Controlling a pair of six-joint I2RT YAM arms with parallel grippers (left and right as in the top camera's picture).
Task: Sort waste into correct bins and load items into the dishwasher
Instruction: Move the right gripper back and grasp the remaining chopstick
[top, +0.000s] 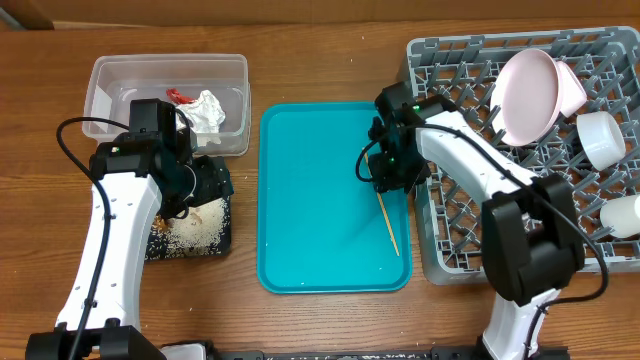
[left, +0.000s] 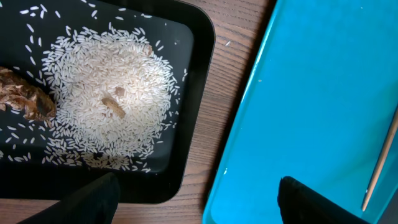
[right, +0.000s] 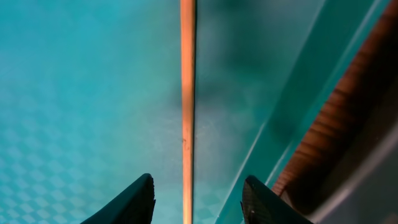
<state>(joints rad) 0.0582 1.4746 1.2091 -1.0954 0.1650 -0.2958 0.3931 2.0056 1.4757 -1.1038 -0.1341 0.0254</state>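
Your table (top: 330, 60) is brown wood with a clear grain and a low sheen. The teal tray (top: 320, 200) looks like smooth plastic, glossy enough to catch the light, and in your right wrist view it shows a faint checkered texture. The chopstick (right: 187, 124) is bare pale wood, matt. Your black tray (left: 198, 68) is glossy plastic. The rice grains (left: 106, 93) are dull white, and the brown lump (left: 25, 99) is rough and wrinkled. The clear tub (top: 105, 85) is translucent plastic. The napkin (top: 208, 110) is crumpled white paper and the red wrapper (top: 180, 96) is shiny. The dish rack (top: 450, 235) is matt grey plastic, and the plate (top: 528, 95) is smooth and glossy.
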